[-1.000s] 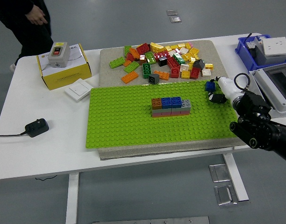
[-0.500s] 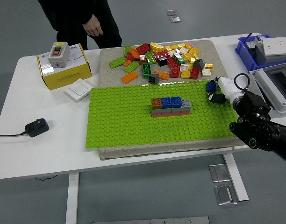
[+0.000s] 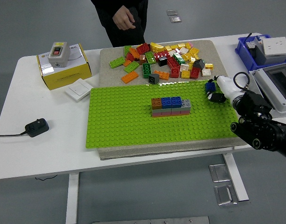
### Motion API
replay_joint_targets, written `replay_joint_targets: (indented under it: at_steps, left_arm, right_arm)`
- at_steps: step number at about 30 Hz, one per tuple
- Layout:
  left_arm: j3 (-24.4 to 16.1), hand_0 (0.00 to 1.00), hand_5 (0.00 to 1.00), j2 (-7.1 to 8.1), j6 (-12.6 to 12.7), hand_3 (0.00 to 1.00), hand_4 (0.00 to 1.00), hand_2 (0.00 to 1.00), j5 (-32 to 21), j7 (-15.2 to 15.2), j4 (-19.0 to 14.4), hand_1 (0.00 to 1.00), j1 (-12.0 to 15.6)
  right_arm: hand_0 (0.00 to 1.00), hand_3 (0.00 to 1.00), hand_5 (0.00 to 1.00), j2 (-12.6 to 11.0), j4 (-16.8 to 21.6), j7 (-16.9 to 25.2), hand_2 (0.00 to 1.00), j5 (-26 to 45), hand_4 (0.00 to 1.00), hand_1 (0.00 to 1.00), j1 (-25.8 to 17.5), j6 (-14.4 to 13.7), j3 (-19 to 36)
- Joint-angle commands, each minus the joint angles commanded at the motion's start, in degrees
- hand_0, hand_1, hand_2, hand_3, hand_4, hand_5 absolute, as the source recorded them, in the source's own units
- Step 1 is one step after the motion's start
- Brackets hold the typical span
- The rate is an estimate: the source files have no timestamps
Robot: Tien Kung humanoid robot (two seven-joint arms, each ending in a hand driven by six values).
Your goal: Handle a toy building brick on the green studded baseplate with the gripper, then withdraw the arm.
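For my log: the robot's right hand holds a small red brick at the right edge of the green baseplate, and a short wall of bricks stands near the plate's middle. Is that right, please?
Not quite: the right hand is open and holds no brick, and the one by its fingers is blue, not red, as the head view shows. The rest holds: the hand is at the right edge of the green baseplate, and the short wall of bricks stands near its middle.

**What the head view cuts off or leaves unclear**

The robot's black right arm (image 3: 262, 128) runs out at the right edge, so its upper part is cut off. The right hand (image 3: 214, 92) is too small and cluttered to tell how near its open fingers are to the small blue toy brick (image 3: 210, 86). The person in dark clothes (image 3: 120, 18) is cropped at the top edge; only torso and a hand show. The blue plastic bin (image 3: 243, 49) and grey-lidded box (image 3: 276, 86) are clipped at the right
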Motion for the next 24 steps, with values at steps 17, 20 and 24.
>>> replay_joint_targets:
  at_steps: [17,20,24]
  left_arm:
    - [-0.3,0.662,0.658,0.40,0.3,0.598,0.175,0.584,-1.0,-0.6,0.0,0.660,1.3]
    - [-0.3,0.662,0.658,0.34,0.4,0.598,0.175,0.584,-1.1,-0.5,0.0,0.660,1.5]
    - [-0.2,0.661,0.657,0.13,0.5,0.598,0.173,0.584,-1.4,-0.5,0.0,0.660,1.7]
  right_arm:
    - [0.792,0.794,0.376,-6.8,19.8,-6.2,0.934,-9.6,0.475,0.879,-7.5,0.0,8.2]
    - [0.792,0.794,0.376,-6.3,21.2,-6.7,0.934,-12.4,0.475,0.879,-9.5,-0.2,11.8]
    - [0.794,0.799,0.374,-5.0,22.4,-7.0,0.935,-16.5,0.477,0.878,-13.1,-1.0,17.7]
